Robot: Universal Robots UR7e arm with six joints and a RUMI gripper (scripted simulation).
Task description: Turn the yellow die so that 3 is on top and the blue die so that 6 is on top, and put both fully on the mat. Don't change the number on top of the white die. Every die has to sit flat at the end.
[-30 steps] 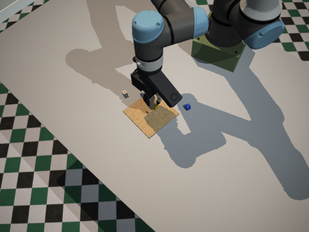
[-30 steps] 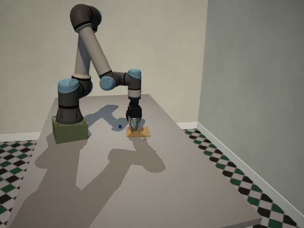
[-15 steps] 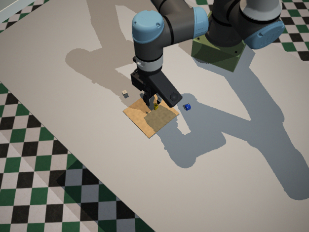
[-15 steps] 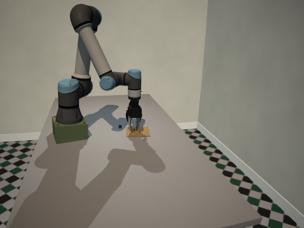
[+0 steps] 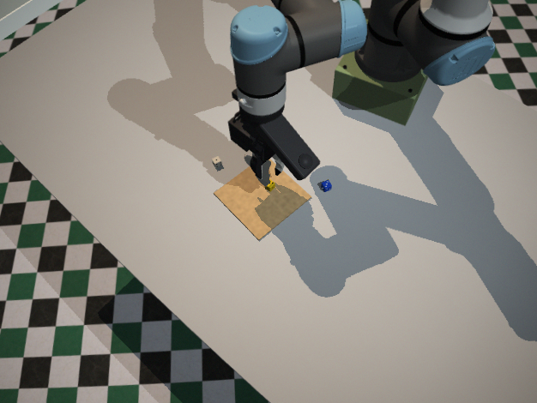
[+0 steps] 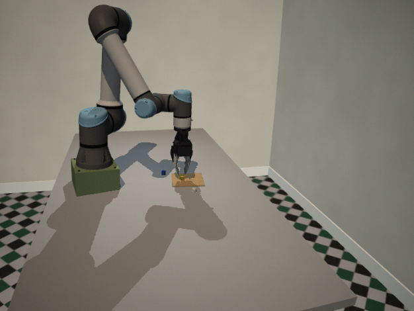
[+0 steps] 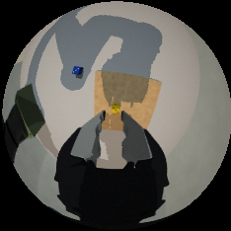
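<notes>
The yellow die (image 5: 270,186) (image 6: 182,177) (image 7: 115,108) is on the orange-brown mat (image 5: 243,203) (image 6: 197,182) (image 7: 152,96), inside its edges, but the number on its top is too small for me to read. Just over this die is the gripper (image 5: 272,177) (image 6: 181,173) (image 7: 113,111), pointing down, and its two jaws are released a little, with a narrow gap between them and nothing grasped. In the wrist view the yellow die appears just beyond the fingertips, and I cannot tell if one of them touches it. The blue die (image 5: 326,185) (image 6: 163,173) (image 7: 77,70) rests on the table (image 5: 129,207) (image 6: 233,261) (image 7: 180,59), off the mat, near its side toward the robot's base, in a shadow. The white die (image 5: 217,163) (image 6: 194,189) is also on the table, near another side of the mat and apart from it; from the top view I see one dark dot on its top. Farther away, the arm (image 5: 260,82) (image 6: 125,67) stands on a green block (image 5: 368,93) (image 6: 98,182) (image 7: 32,106), and its long shadows lie across the table

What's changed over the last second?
The claw has risen a little, clear of the yellow die; I can't tell if it was gripped before. The yellow die remains on the mat; the blue die and white die look unmoved.
</notes>
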